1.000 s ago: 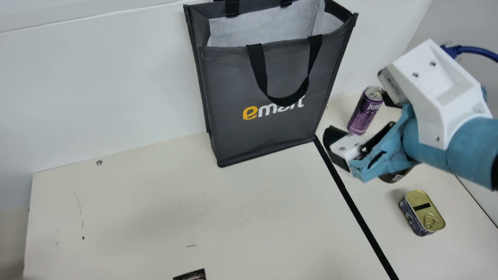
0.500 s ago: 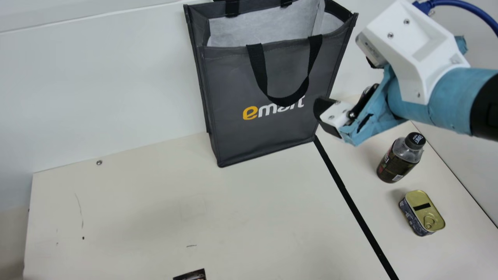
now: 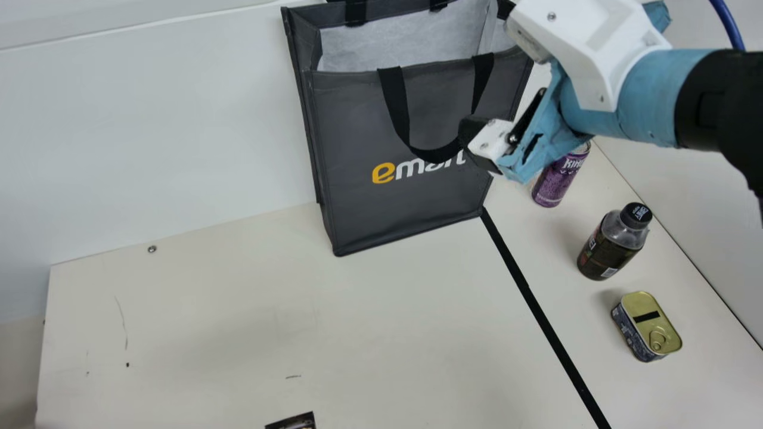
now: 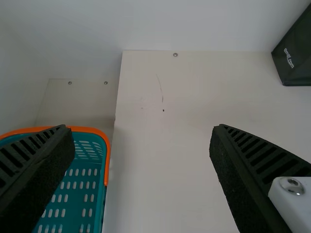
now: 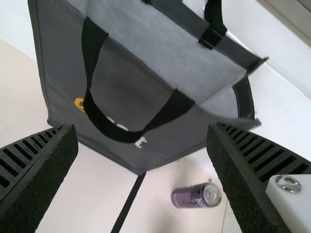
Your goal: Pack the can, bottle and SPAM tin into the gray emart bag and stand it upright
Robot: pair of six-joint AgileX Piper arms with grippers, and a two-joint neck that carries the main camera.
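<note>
in the main view, the gray bag (image 3: 387, 202) stood upright, the can (image 3: 557, 182), bottle (image 3: 611, 247) and tin (image 3: 647, 328) outside toward its four o'clock. by its three o'clock side, my right gripper (image 3: 478, 143) was spread empty; my left gripper (image 4: 142, 131) was open, empty too.

From my station, taking the main view's centre as the clock's, I record a cream table (image 3: 387, 333). A black strip (image 3: 528, 288) crosses it on an eleven-to-five-o'clock line. Noted: a screw (image 3: 152, 249) near nine o'clock; a thin scratch (image 3: 124, 322) and dark speck (image 3: 127, 364) toward eight. At seven, a dark printed item (image 3: 292, 422) is cut off, identity undetermined. A white wall (image 3: 179, 137) stands at ten. In the left wrist view, I observe an orange-rimmed teal basket (image 4: 108, 162) beside the table's eight-o'clock edge.
</note>
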